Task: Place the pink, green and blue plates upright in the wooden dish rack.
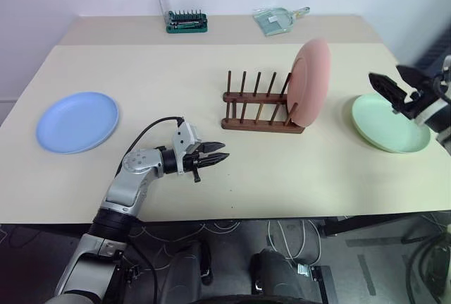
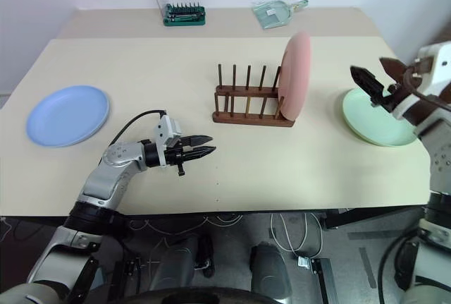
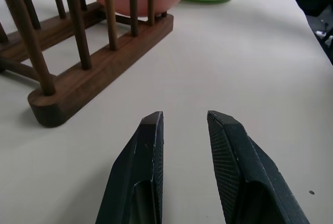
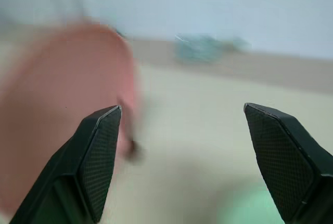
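Note:
The pink plate (image 1: pixel 311 82) stands upright at the right end of the wooden dish rack (image 1: pixel 257 110), leaning between its last pegs. To its right the green plate (image 1: pixel 380 131) lies flat on the table. The blue plate (image 1: pixel 77 122) lies flat at the far left. My right gripper (image 1: pixel 385 75) hangs open and empty above the green plate's left side, just right of the pink plate (image 4: pixel 62 89). Low over the table's front middle, my left gripper (image 1: pixel 224 153) points right toward the rack (image 3: pixel 104 63), slightly open, nothing between its fingers.
A green screwdriver-bit case (image 1: pixel 187 22) with its clear lid up and a pale green dustpan (image 1: pixel 278 20) lie at the table's back edge. The rack's other slots (image 1: pixel 243 96) hold nothing. Cables lie on the floor below the front edge.

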`<act>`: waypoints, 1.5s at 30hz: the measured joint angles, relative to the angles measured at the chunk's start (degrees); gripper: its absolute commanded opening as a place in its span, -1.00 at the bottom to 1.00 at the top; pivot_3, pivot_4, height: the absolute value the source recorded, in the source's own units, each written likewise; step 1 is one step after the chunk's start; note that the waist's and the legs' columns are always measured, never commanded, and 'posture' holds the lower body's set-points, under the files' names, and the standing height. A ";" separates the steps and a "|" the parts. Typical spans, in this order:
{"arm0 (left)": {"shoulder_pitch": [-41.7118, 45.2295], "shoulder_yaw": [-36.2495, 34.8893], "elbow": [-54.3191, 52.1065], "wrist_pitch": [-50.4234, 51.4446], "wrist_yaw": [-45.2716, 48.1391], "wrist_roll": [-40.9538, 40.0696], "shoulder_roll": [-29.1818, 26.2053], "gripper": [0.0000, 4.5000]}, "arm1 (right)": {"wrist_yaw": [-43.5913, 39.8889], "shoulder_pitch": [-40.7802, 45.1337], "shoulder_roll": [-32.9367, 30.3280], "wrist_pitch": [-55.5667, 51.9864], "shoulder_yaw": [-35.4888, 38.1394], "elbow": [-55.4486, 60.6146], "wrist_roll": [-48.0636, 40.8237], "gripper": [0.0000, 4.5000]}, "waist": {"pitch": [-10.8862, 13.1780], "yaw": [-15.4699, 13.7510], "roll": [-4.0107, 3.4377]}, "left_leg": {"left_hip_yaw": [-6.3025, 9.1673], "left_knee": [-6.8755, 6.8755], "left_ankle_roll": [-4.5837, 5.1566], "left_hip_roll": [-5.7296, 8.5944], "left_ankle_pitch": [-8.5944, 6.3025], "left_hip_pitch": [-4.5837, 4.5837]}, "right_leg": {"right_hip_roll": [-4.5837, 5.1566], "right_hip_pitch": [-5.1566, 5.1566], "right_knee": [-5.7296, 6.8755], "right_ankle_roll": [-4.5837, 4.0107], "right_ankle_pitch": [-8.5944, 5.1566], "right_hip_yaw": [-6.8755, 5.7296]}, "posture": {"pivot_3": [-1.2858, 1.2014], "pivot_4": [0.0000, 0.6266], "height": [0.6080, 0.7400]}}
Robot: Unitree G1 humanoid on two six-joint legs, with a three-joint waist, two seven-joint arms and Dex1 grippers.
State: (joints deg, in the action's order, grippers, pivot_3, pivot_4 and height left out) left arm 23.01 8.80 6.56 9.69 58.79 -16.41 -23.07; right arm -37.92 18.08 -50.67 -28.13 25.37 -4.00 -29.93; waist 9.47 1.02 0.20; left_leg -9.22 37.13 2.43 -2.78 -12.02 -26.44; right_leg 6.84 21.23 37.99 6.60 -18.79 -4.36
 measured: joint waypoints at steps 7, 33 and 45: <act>2.13 0.53 0.82 -0.09 1.06 0.05 0.77 -0.41 | -0.88 -2.65 -1.69 4.68 -11.11 -5.86 12.65 0.70 | -0.01 0.56 -0.04 | -0.01 0.03 -0.04 0.01 0.03 0.03 | -0.01 0.00 0.07 0.00 0.00 0.02 | 0.03 -0.52 0.88; 0.65 0.87 -0.01 0.00 0.40 0.15 -0.29 -0.41 | 4.37 4.09 2.33 15.93 -15.13 -17.99 23.58 -0.98 | 0.02 0.15 -0.08 | -0.03 0.07 -0.08 -0.02 0.06 0.04 | -0.02 -0.01 0.08 0.00 0.00 0.02 | 0.03 -0.52 0.88; 1.55 0.71 0.23 -0.29 0.71 0.02 0.34 -0.41 | 3.52 22.10 8.74 5.62 -7.88 14.26 -1.44 -0.98 | 0.07 -0.39 -0.12 | 0.04 0.04 -0.06 -0.03 0.04 -0.01 | -0.01 0.00 0.03 0.00 0.00 -0.02 | 0.03 -0.52 0.88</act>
State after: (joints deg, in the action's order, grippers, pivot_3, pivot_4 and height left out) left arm 24.56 9.50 6.79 9.41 59.50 -16.40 -22.73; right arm -34.41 40.19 -41.93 -22.51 17.49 10.26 -31.37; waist 9.53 0.63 0.09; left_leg -9.17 37.17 2.37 -2.81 -11.97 -26.45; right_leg 6.84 21.23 38.02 6.60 -18.79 -4.38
